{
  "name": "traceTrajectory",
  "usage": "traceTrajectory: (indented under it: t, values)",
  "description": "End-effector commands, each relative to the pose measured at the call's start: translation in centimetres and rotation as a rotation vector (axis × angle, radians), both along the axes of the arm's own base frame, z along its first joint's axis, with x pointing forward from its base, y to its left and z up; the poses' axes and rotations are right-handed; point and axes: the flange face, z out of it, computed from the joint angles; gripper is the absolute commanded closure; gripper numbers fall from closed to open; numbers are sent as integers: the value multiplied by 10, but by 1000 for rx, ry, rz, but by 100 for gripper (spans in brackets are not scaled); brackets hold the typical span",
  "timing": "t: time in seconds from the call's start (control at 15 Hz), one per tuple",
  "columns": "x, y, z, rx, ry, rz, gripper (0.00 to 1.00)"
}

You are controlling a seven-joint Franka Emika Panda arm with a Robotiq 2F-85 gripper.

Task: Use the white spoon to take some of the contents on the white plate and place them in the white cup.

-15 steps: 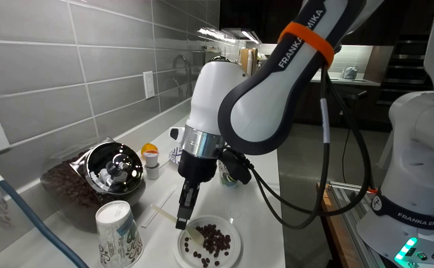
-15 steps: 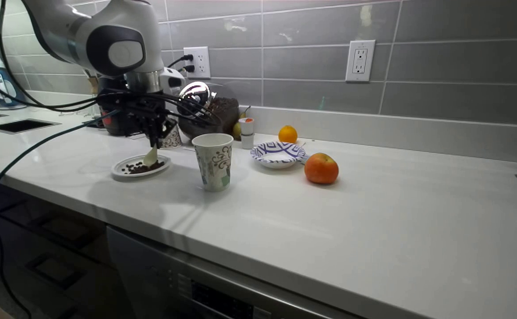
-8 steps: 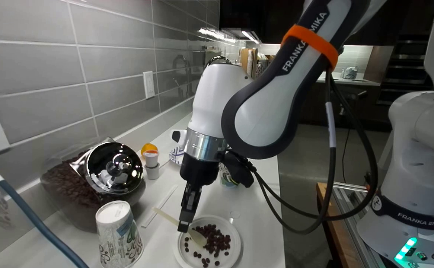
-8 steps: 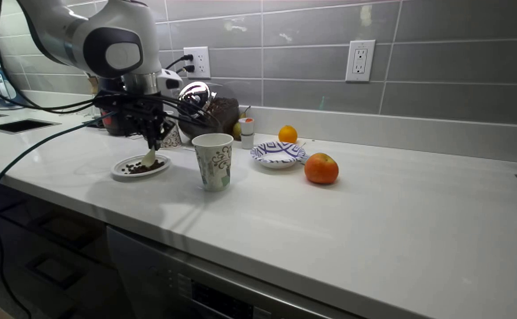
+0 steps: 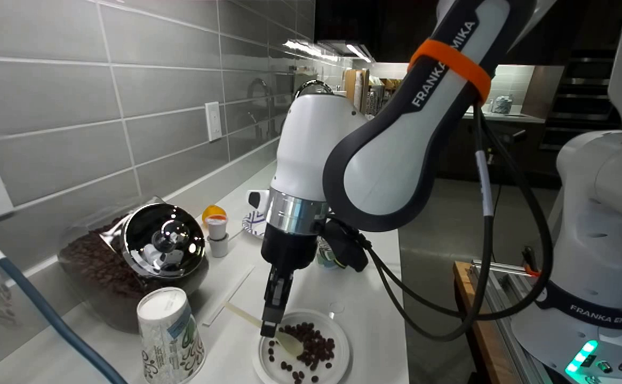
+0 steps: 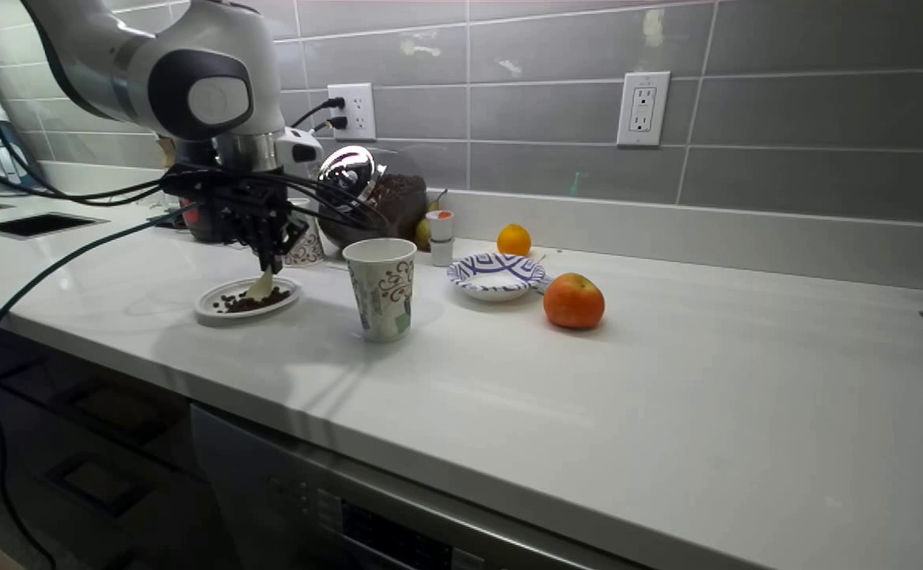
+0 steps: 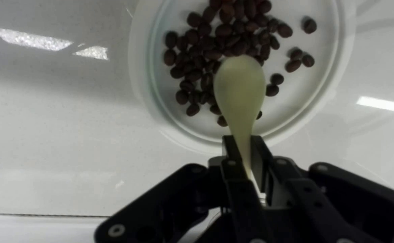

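Note:
My gripper [image 7: 243, 140] is shut on the handle of the white spoon [image 7: 240, 84], whose bowl points away from the fingers, over the plate. Small dark brown contents [image 7: 214, 40] lie clustered on the white plate [image 7: 142, 67], with a few loose pieces to one side. The spoon's bowl reaches the cluster's near edge; no pieces show in it. In both exterior views the gripper [image 5: 270, 326] hangs low at the plate's rim, its spoon [image 6: 259, 288] slanting down to the contents. Upright and open-topped, the white cup [image 6: 381, 293] with greenish markings stands beside the plate; the arm mostly hides it in an exterior view.
An upside-down patterned cup [image 5: 169, 336] and a clear container of dark beans with a chrome lid [image 5: 162, 240] stand near the wall. A blue-patterned bowl [image 6: 495, 277], an apple [image 6: 574, 301], an orange [image 6: 514, 240] and two small stacked tubs [image 6: 441, 237] are beyond the cup. Cables hang from the arm.
My gripper and the spoon have moved slightly across the plate and a little lower, the bowl pushing further to the contents. The plate has shifted slightly the same way. The grip stays shut.

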Motion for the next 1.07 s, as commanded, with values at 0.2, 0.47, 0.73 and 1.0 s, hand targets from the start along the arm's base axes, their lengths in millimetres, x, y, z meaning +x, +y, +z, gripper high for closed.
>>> traceTrajectory:
  t: [0.2,0.47,0.73,1.0]
  values:
    - [-10,1,-1,-38,62,-3,96]
    - [-14,1,-2,-50,145,12,96]
    - [-17,0,-1,-56,201,21,96]
    - [-19,-3,-4,-70,247,17,96]
